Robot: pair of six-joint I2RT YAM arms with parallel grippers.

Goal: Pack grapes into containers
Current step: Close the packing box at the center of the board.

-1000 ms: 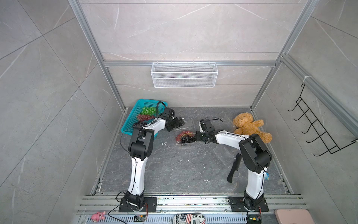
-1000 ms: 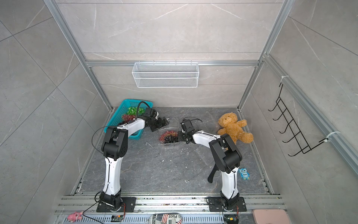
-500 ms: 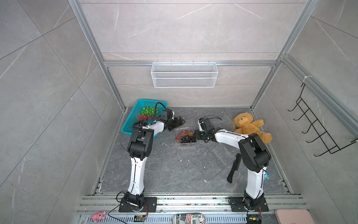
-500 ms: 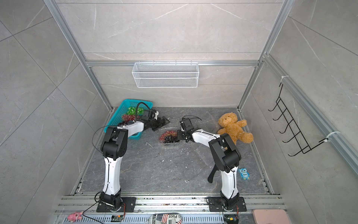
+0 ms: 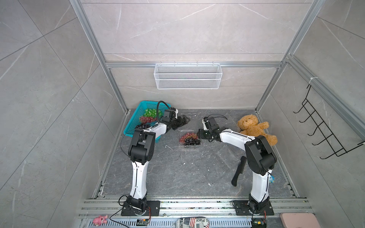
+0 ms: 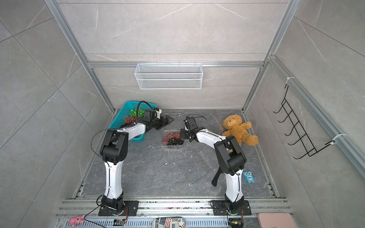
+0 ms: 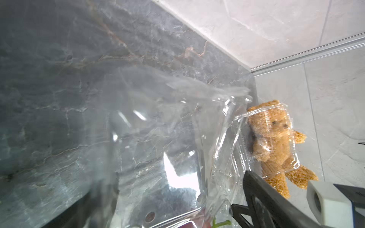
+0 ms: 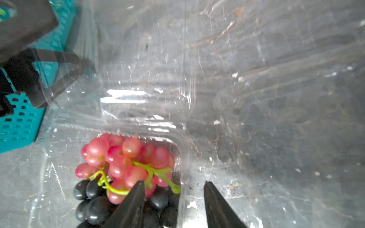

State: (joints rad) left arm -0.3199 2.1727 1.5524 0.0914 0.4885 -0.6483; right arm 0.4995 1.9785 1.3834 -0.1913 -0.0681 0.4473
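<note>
Mid-frame in both top views, my right pincer stands apart astride the container rim by red and dark grapes; left pincer apart too

Red and dark grapes in clear container

- both top views are bright and evenly lit from above; the floor carries only faint, soft shadows.
- the wide lens splays the walls outward toward the edges.
- left wrist view: white glare on the clear box, everything hazy.
- right wrist view: grapes fairly sharp, basket blurred.
</note>
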